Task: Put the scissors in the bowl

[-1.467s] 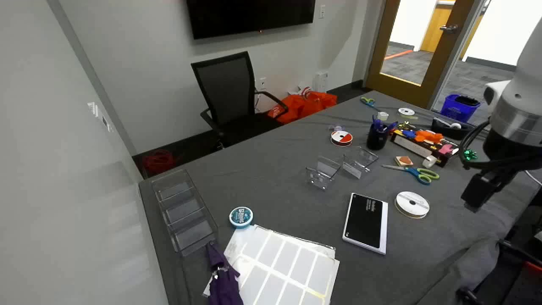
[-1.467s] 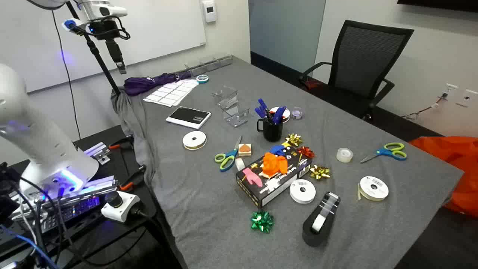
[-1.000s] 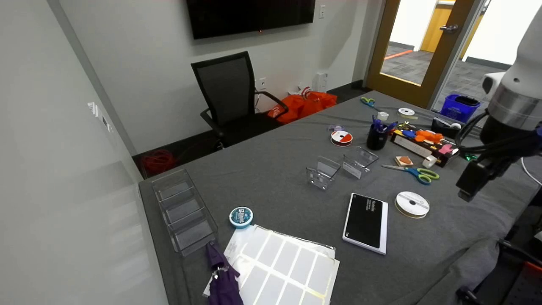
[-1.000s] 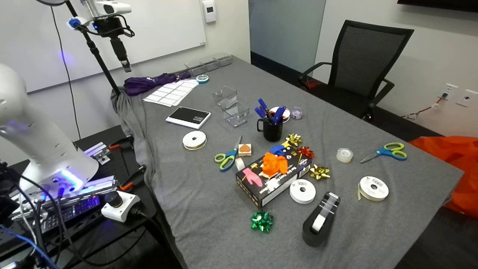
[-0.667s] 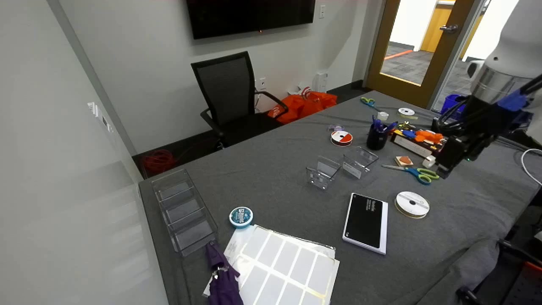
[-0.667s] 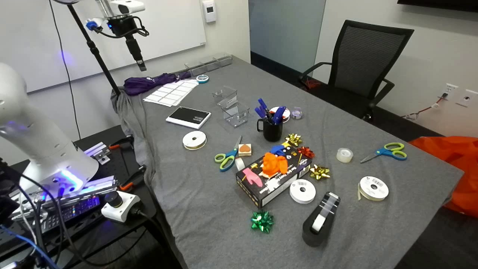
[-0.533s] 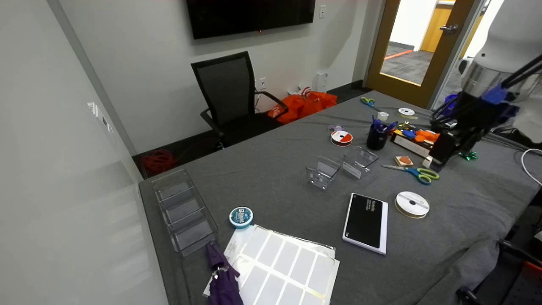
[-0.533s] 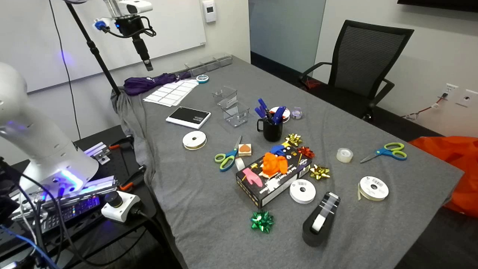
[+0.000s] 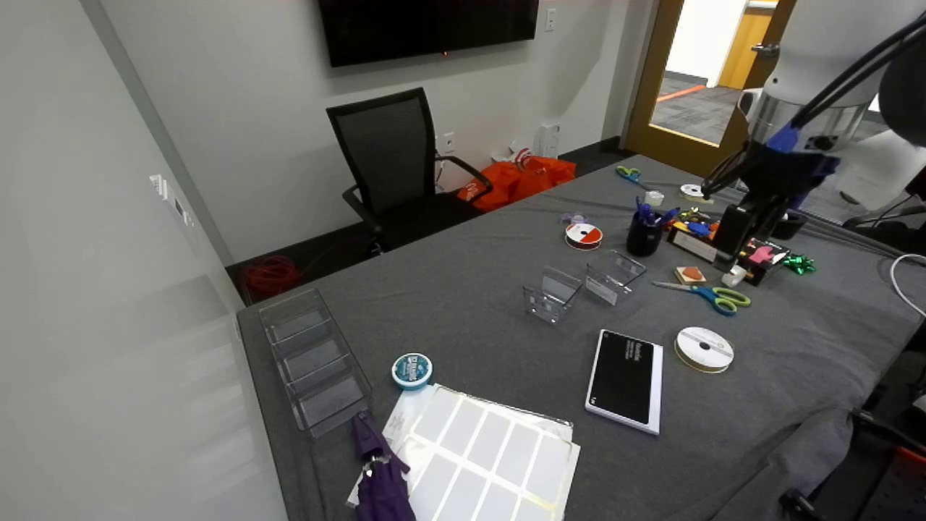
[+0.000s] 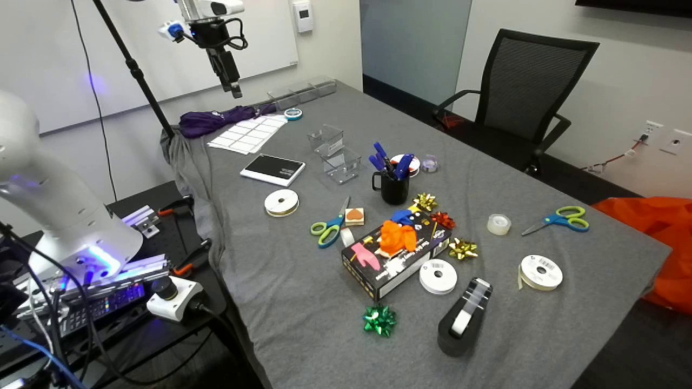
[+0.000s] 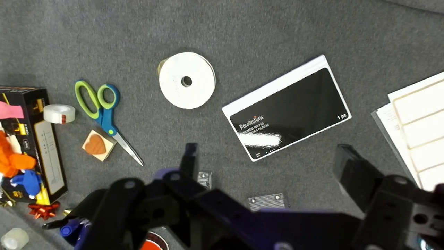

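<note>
Scissors with blue-green handles lie on the grey table beside a heart stamp; they also show in an exterior view and the wrist view. A second, similar pair lies at the far table end. The bowl, small, round, white-rimmed and red on top, stands behind the pen mug; its depth is unclear. In the wrist view it is partly hidden by the gripper. My gripper is open and empty, above the table near the ink pad; it shows in both exterior views.
A black ink pad and white ribbon spool lie beside the scissors. Two clear holders and a black pen mug stand between scissors and bowl. A black box with balloons and tape dispenser are near.
My gripper has moved left and away in an exterior view, and rightward in both the earlier and present frames of the opposite camera. The table objects have not moved.
</note>
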`<act>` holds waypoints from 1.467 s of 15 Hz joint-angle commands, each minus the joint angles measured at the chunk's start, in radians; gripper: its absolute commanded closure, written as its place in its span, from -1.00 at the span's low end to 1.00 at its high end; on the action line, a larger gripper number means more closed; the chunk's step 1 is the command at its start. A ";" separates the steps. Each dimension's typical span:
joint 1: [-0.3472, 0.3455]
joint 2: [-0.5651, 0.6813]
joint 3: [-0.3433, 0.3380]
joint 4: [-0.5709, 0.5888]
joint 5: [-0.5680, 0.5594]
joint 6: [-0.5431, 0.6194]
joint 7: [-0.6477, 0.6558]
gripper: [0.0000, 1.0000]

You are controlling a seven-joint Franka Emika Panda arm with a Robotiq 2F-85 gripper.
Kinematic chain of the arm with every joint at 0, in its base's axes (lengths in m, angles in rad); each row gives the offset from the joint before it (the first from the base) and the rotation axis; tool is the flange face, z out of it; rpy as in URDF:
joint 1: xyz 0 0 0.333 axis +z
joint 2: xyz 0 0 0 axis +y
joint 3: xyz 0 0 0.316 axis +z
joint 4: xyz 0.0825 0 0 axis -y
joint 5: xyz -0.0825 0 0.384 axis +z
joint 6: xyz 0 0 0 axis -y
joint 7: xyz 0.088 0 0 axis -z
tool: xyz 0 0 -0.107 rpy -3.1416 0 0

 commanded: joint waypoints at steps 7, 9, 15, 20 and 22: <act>-0.001 0.008 -0.072 -0.025 0.066 0.087 -0.108 -1.00; -0.016 0.040 -0.119 -0.018 0.087 0.126 -0.174 -1.00; -0.058 0.206 -0.243 0.080 0.108 0.160 -0.402 -1.00; -0.097 0.363 -0.271 0.179 0.068 0.237 -0.562 -1.00; -0.113 0.410 -0.272 0.213 0.061 0.263 -0.667 -1.00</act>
